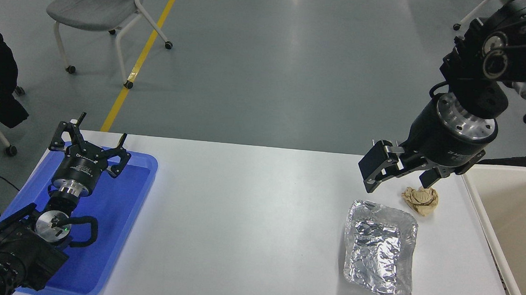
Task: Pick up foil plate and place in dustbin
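Black right claw (402, 173) spread, angled down above foil plate (379, 250).

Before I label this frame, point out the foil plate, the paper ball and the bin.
foil plate (378, 250), head view, crinkled floor of the tray.
paper ball (421, 200), head view, middle of the wad.
bin (480, 213), head view, its left rim.

White rectangular table (249, 211) carrying 3 things.
A flat blue plastic tray (118, 230) lies at 9 o'clock; a crinkled silver foil plate (378, 250) at 4 o'clock, with a small crumpled brown paper ball (421, 200) just beyond it at 3 o'clock.
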Tool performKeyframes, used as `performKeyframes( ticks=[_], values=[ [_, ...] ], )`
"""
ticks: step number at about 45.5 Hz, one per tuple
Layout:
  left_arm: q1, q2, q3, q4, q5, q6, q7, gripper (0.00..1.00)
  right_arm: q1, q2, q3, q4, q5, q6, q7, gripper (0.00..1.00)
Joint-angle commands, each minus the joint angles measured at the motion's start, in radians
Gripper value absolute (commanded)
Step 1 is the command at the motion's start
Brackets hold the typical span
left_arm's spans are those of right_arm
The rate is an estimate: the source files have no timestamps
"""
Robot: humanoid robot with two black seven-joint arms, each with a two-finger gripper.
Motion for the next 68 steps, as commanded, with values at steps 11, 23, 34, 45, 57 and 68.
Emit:
performKeyframes(
  ticks=[11, 23, 34, 45, 57, 68],
  values=[
    [-0.001, 0.000, 0.000, 0.000, 0.000, 0.000, 0.000, 1.00, -0.059, -0.057, -0.007, -0.016, -0.054, -0.009, -0.001, 1.00],
    [-0.001, 0.000, 0.000, 0.000, 0.000, 0.000, 0.000, 1.00, -0.182, -0.175, 0.000, -0.048, -0.166, -0.043, 0.001, 1.00],
    [-0.001, 0.000, 0.000, 0.000, 0.000, 0.000, 0.000, 1.00, -0.418, -0.340, 0.042, -0.160, -0.376, -0.082, 0.001, 1.00],
    [-0.001, 0.000, 0.000, 0.000, 0.000, 0.000, 0.000, 1.00, -0.763, -0.396, 0.252, -0.330, -0.520, -0.140, -0.007, 1.00],
    [-0.001, -0.002, 0.000, 0.000, 0.000, 0.000, 0.000, 1.00, -1.024, -0.379, 0.439, -0.483, -0.534, -0.163, -0.031, 1.00],
    [-0.001, -0.002, 0.000, 0.000, 0.000, 0.000, 0.000, 1.00, -1.159, -0.287, 0.499, -0.580, -0.534, -0.261, -0.033, 1.00]
  ],
)
